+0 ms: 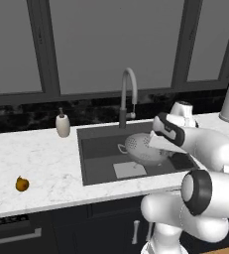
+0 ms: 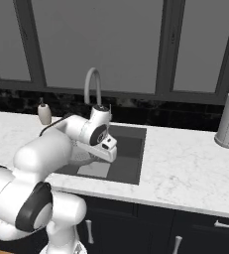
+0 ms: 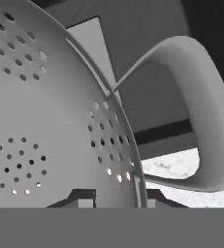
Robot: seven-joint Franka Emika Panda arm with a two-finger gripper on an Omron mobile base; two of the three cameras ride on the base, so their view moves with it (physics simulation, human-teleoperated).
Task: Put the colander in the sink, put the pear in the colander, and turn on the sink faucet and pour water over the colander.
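Colander [image 1: 142, 147] rim between end effector [image 3: 114, 199] fingertips

No readable text, labels, brands, numbers or signs anywhere.

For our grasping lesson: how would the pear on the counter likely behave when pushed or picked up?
The pear looks small and rounded, so a push would probably make it roll or wobble across the counter. Its smooth curved skin may slip between narrow fingers. It seems light for the gripper.
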